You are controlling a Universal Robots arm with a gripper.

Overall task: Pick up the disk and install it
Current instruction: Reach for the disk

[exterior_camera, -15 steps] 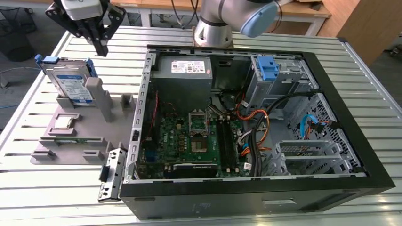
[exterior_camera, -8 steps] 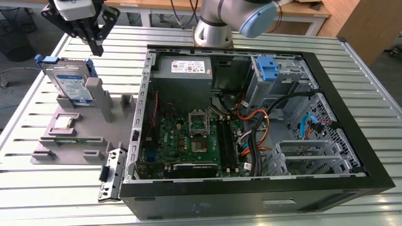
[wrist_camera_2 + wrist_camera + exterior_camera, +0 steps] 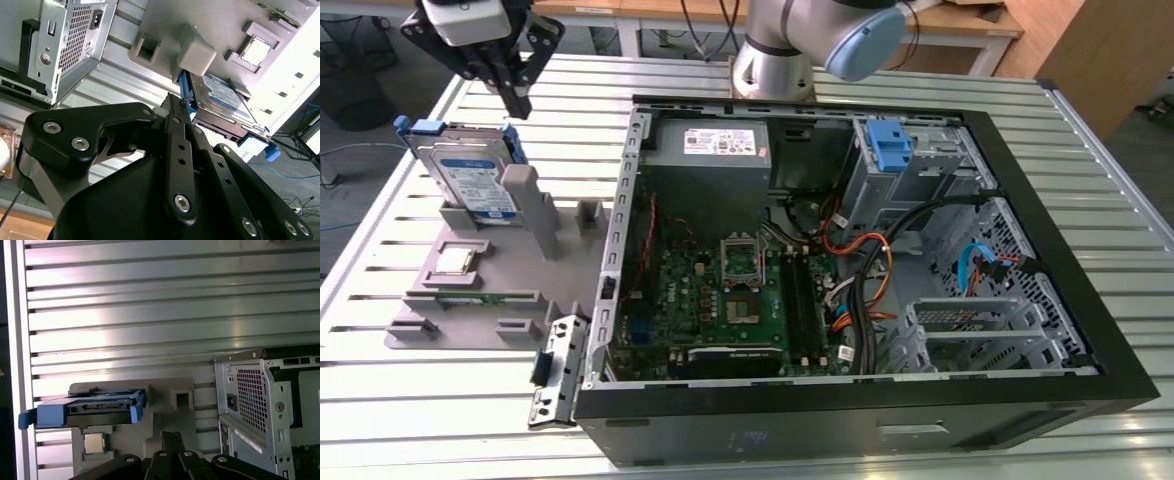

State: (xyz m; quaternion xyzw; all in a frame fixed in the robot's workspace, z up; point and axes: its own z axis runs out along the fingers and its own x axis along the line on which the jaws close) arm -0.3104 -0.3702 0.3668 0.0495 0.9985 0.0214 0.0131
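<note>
The disk (image 3: 470,178), a silver-grey drive with a white-and-blue label in a bright blue carrier, stands on edge in a grey holder (image 3: 480,300) at the exterior view's left. It also appears in both wrist views (image 3: 220,97) (image 3: 95,407). My gripper (image 3: 518,106) hangs just above the disk's top edge, a little toward the exterior view's right, apart from it. Its black fingers are shut together with nothing between them, as both wrist views (image 3: 175,101) (image 3: 171,435) show.
An open computer case (image 3: 1067,250) lies at the exterior view's right, with a motherboard, cables, a grey power supply (image 3: 710,145) and an upright blue latch (image 3: 887,145) at a drive bay. The holder also carries a small chip (image 3: 454,262). Everything rests on a slatted metal table (image 3: 440,420).
</note>
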